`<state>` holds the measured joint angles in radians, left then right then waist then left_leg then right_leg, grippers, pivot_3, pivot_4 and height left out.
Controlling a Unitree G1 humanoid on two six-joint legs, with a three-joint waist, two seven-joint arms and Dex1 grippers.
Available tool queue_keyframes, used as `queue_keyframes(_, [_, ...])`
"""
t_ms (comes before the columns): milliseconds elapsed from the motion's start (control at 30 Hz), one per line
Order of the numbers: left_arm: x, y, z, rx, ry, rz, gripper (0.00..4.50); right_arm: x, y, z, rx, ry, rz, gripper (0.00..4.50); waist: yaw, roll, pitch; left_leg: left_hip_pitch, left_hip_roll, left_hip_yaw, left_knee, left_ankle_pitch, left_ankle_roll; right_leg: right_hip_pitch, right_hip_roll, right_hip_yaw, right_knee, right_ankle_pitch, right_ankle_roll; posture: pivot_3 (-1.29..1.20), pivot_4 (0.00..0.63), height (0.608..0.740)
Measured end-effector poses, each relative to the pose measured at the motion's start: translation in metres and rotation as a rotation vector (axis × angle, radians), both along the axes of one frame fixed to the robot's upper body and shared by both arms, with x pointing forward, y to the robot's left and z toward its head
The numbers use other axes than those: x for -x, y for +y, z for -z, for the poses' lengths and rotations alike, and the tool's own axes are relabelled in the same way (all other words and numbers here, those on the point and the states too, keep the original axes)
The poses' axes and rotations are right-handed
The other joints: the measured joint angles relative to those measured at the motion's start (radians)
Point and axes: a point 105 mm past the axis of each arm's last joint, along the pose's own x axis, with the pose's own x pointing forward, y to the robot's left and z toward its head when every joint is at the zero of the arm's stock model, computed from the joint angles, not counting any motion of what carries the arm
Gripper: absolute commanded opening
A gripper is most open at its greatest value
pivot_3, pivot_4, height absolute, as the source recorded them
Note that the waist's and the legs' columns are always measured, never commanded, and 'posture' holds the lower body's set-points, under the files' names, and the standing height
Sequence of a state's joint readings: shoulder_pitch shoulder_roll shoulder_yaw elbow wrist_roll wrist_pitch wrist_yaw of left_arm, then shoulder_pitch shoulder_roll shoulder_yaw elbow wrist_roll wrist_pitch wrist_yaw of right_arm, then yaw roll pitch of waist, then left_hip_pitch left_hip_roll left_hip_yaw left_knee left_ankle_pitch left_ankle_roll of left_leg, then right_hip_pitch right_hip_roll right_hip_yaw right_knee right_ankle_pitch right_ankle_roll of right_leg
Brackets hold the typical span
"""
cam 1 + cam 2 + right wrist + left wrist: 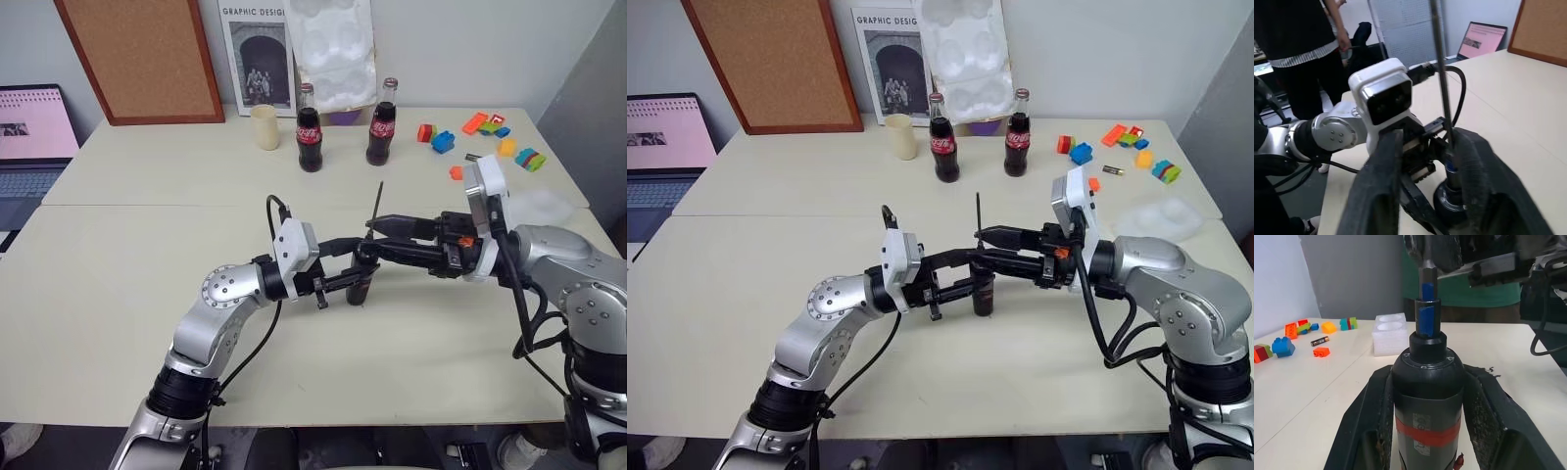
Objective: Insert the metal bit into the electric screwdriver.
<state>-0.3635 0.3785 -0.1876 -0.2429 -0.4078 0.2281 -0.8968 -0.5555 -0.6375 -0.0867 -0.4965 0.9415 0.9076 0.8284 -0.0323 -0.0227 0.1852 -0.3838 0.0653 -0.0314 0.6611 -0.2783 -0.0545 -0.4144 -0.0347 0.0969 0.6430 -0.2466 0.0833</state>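
The metal bit [378, 203] stands upright in the electric screwdriver [1426, 396] tip, pointing to twelve o'clock. The left end effector [345, 279] clamps the screwdriver vertical over the bench [147, 274] (steadying the socket); the right end effector [384, 227], fingers parted, flanks the bit.

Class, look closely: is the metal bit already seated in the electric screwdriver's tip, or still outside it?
Seated: the metal bit rises straight out of the blue tip of the electric screwdriver, which stands upright in the left gripper.
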Motion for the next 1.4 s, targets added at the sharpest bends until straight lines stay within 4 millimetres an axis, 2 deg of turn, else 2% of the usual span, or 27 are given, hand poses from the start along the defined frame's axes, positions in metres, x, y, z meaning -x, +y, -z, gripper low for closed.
queue_keyframes(133, [0.0,0.0,0.0,0.0,0.001,0.001,1.64,0.004,-0.005,-0.014,0.0,-0.034,-0.019,3.38,0.0,0.0,0.0,0.0,0.0,0.0,0.0,0.0,0.0,0.0,0.0,0.0,0.0,0.0,0.0,0.0,0.15,0.74])
queue_keyframes(267, [-0.007,0.005,-0.006,-0.024,-0.001,-0.039,1.64,0.003,-0.026,-0.017,0.038,-0.057,0.067,4.18,0.002,-0.001,0.001,-0.002,0.0,0.0,0.0,0.0,0.0,-0.002,0.0,0.0,0.0,0.001,0.001,0.0,0.15,0.74])
queue_keyframes(433, [-0.024,0.022,-0.024,-0.157,-0.111,-0.127,1.64,0.004,-0.044,-0.013,0.056,-0.075,0.174,4.18,0.001,-0.001,0.001,-0.007,0.0,0.0,0.0,0.0,0.0,-0.007,0.0,0.0,0.001,0.003,0.002,0.0,0.15,0.74])
queue_keyframes(533, [-0.043,0.036,-0.037,-0.354,-0.22,-0.186,1.64,0.005,-0.059,-0.011,0.103,-0.128,0.277,4.18,0.003,-0.002,0.002,-0.009,0.0,0.0,0.0,0.0,0.0,-0.008,0.0,-0.001,0.0,0.003,0.002,0.0,0.15,0.74])
queue_keyframes(600, [-0.057,0.051,-0.037,-0.498,-0.268,-0.23,1.63,0.005,-0.066,-0.01,0.15,-0.162,0.34,4.18,0.003,-0.002,0.002,-0.009,0.0,0.0,0.0,0.0,0.0,-0.008,0.0,0.0,-0.001,0.004,0.001,0.0,0.15,0.74])
queue_keyframes(667, [-0.066,0.055,-0.026,-0.595,-0.267,-0.228,1.63,0.006,-0.071,-0.008,0.213,-0.188,0.376,4.18,0.002,-0.001,0.002,-0.01,0.0,0.001,0.0,0.0,0.0,-0.008,-0.001,0.0,-0.001,0.003,0.002,0.0,0.15,0.74])
queue_keyframes(767, [-0.069,0.039,-0.011,-0.696,-0.317,-0.141,1.63,0.01,-0.075,-0.006,0.314,-0.221,0.395,4.18,0.005,-0.002,0.002,-0.011,0.0,0.001,0.0,0.0,0.0,-0.008,0.0,-0.001,-0.002,0.003,0.001,0.0,0.15,0.74])
queue_keyframes(867, [-0.078,0.024,0.007,-0.762,-0.33,-0.098,1.63,0.012,-0.088,0.013,0.508,-0.226,0.432,4.18,0.005,-0.001,0.002,-0.009,0.0,0.001,0.0,0.0,0.0,-0.007,0.0,-0.001,-0.001,0.002,0.0,0.0,0.15,0.74])
queue_keyframes(933, [-0.082,0.02,0.019,-0.801,-0.323,-0.084,1.63,0.014,-0.09,0.019,0.547,-0.213,0.427,4.18,-0.005,-0.001,0.001,-0.008,0.0,0.002,0.0,0.0,0.0,-0.007,0.0,0.001,0.0,0.002,0.0,0.0,0.15,0.74])
queue_keyframes(1067, [-0.09,0.014,0.045,-0.909,-0.319,-0.049,1.63,0.024,-0.078,0.029,0.558,-0.195,0.355,4.18,-0.025,-0.001,0.001,-0.005,0.0,0.002,0.0,0.0,0.0,-0.006,0.0,0.002,0.002,0.001,0.003,0.0,0.15,0.74])
queue_keyframes(1167, [-0.092,0.009,0.055,-0.956,-0.33,-0.026,1.63,0.025,-0.074,0.034,0.557,-0.187,0.343,4.18,-0.025,-0.001,0.001,-0.006,0.0,0.002,0.0,0.0,0.0,-0.006,0.0,0.002,0.001,0.002,0.002,0.0,0.15,0.74])
queue_keyframes(1233, [-0.092,0.008,0.055,-0.961,-0.329,-0.022,2.34,0.024,-0.072,0.037,0.55,-0.177,0.344,4.18,-0.024,-0.001,0.001,-0.006,0.0,0.002,0.0,0.0,0.001,-0.006,0.0,0.002,0.001,0.003,0.001,0.0,0.15,0.74])
queue_keyframes(1400, [-0.091,0.005,0.054,-0.936,-0.286,-0.011,3.32,0.024,-0.07,0.038,0.541,-0.177,0.349,4.18,-0.012,-0.001,0.001,-0.007,0.0,0.001,0.0,0.0,0.001,-0.006,0.0,0.001,0.001,0.003,0.001,0.0,0.15,0.74])
